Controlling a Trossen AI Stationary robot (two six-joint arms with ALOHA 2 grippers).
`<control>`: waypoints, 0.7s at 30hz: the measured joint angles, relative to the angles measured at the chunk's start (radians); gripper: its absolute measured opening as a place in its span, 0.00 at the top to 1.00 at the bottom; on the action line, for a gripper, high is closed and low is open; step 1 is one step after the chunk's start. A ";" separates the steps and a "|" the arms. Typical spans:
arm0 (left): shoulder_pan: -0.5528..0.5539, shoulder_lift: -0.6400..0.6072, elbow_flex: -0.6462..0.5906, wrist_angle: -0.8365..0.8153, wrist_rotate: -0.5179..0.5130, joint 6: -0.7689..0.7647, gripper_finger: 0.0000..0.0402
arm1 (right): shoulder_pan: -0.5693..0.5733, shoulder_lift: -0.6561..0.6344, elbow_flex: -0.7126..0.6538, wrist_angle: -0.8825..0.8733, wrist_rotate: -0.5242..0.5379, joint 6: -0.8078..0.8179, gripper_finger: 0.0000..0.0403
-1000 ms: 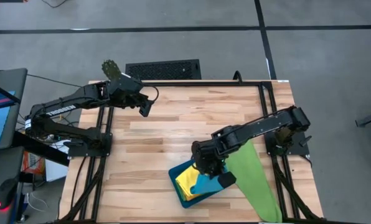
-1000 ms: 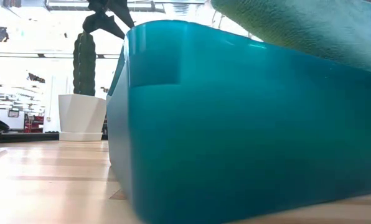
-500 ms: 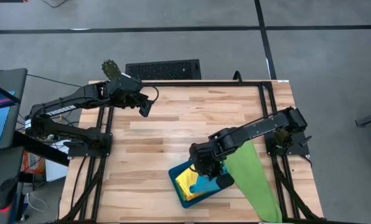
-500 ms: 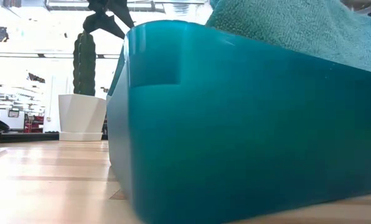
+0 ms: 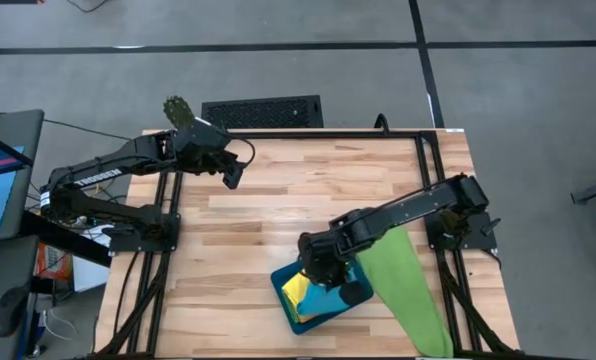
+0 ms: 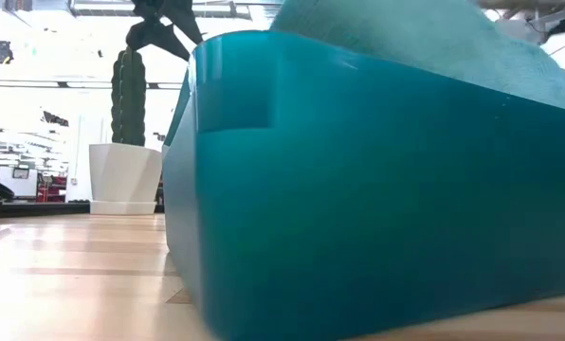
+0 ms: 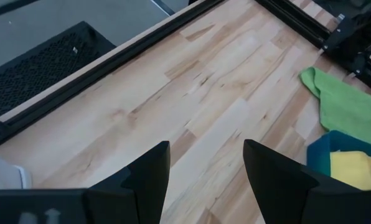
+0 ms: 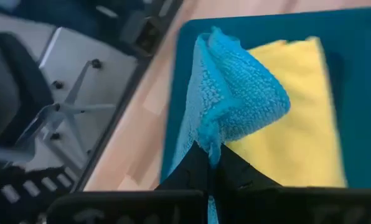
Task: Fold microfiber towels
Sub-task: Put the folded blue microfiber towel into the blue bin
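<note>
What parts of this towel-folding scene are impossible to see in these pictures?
- Low view: the teal tray blocks nearly everything behind it, the right gripper included.
- High view: the right gripper covers part of the blue towel and yellow towel.
- High view: the green towel runs off the bottom edge.
- No orange towel shows anywhere.

Most of the tabletop (image 5: 278, 200) lies bare between the two arms, so its middle and far side are free to cross. The middle of the near side is crowded: the teal tray (image 5: 290, 308) sits there, the right gripper (image 5: 323, 270) low over it, and a green towel (image 5: 403, 285) spreads just beside it.
</note>
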 joint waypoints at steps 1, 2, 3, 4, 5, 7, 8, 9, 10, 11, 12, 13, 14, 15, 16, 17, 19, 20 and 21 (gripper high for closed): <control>0.000 0.000 0.000 -0.003 0.000 0.000 0.51 | -0.003 0.001 0.000 0.006 0.017 0.019 0.94; 0.000 0.000 0.000 -0.006 0.000 0.000 0.51 | -0.009 0.001 0.000 0.012 0.026 0.033 0.95; 0.000 0.000 0.000 -0.009 0.000 0.000 0.51 | -0.015 0.001 0.000 0.018 0.042 0.050 0.95; 0.000 0.000 0.000 -0.016 0.000 0.000 0.51 | -0.021 -0.004 0.000 0.022 0.063 0.070 0.95; 0.000 0.000 0.000 -0.024 0.000 0.001 0.51 | -0.027 -0.014 0.000 0.019 0.084 0.088 0.95; 0.000 0.000 0.000 -0.032 0.000 0.001 0.51 | -0.039 -0.034 0.014 -0.024 0.128 0.115 0.95; 0.000 0.000 0.000 -0.035 0.000 0.001 0.51 | -0.045 -0.041 0.036 -0.065 0.163 0.124 0.95; 0.000 0.000 0.000 -0.039 0.000 0.004 0.51 | -0.047 -0.046 0.063 -0.118 0.201 0.126 0.95; 0.000 0.000 0.000 -0.041 0.000 0.007 0.51 | -0.048 -0.048 0.089 -0.178 0.240 0.125 0.95; 0.000 0.000 0.000 -0.040 0.000 0.010 0.51 | -0.049 -0.050 0.112 -0.226 0.283 0.120 0.95; 0.000 0.000 0.000 -0.040 0.000 0.013 0.51 | -0.050 -0.051 0.128 -0.255 0.321 0.117 0.95; 0.000 0.000 0.000 -0.040 0.000 0.015 0.51 | -0.050 -0.052 0.138 -0.265 0.357 0.115 0.95; 0.000 0.000 0.000 -0.040 -0.001 0.015 0.51 | -0.052 -0.051 0.144 -0.270 0.384 0.114 0.95; 0.000 0.000 0.000 -0.040 -0.004 0.015 0.51 | -0.057 -0.051 0.148 -0.275 0.403 0.115 0.95; 0.000 0.000 0.000 -0.040 -0.008 0.015 0.51 | -0.059 -0.051 0.148 -0.276 0.422 0.115 0.95; 0.000 0.000 0.000 -0.040 -0.014 0.015 0.51 | -0.061 -0.050 0.147 -0.281 0.449 0.114 0.95; 0.000 0.000 0.000 -0.040 -0.019 0.016 0.51 | -0.060 -0.031 0.143 -0.301 0.525 0.101 0.95; 0.000 0.000 0.000 -0.040 -0.019 0.016 0.51 | -0.060 -0.024 0.142 -0.321 0.572 0.085 0.95; 0.000 0.000 0.000 -0.040 -0.019 0.018 0.51 | -0.060 -0.022 0.140 -0.353 0.624 0.070 0.95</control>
